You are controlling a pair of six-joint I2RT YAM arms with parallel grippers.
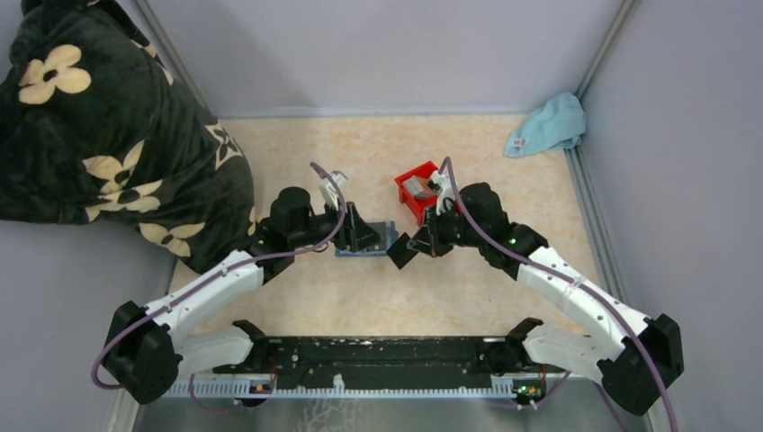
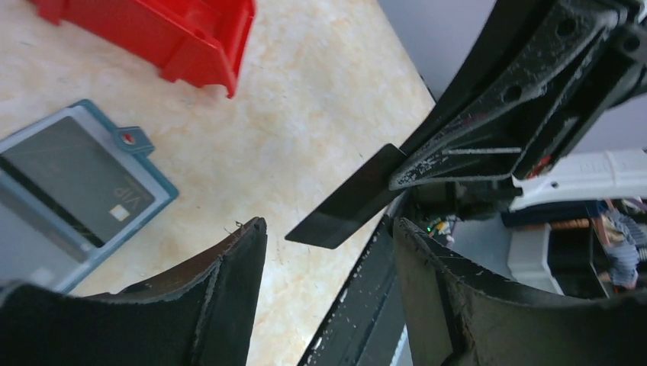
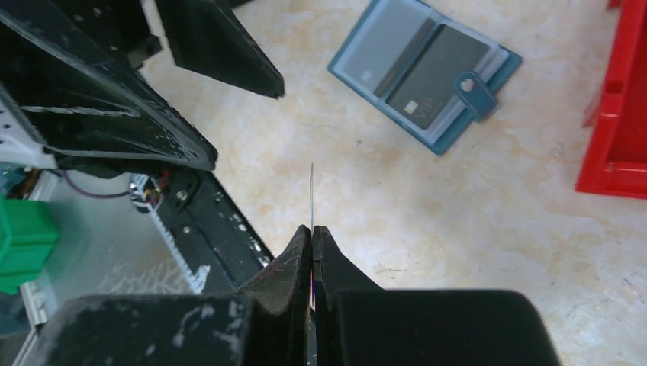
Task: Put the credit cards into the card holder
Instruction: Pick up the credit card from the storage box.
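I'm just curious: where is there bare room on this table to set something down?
Bare table along the far wall, between flowered blanket and blue cloth. Crowded mid-table around the card holder and red bin.

Robot lab test cell: plain grey wall panels (image 1: 378,54) w/ aluminium frame post (image 1: 603,45) boxing in a beige marbled tabletop (image 1: 360,153). Robot arms (image 1: 207,286) bolted to black rail (image 1: 378,351) at 6 o'clock. Floral blanket (image 1: 99,135) draped at 10 o'clock, blue cloth (image 1: 551,124) at 1.
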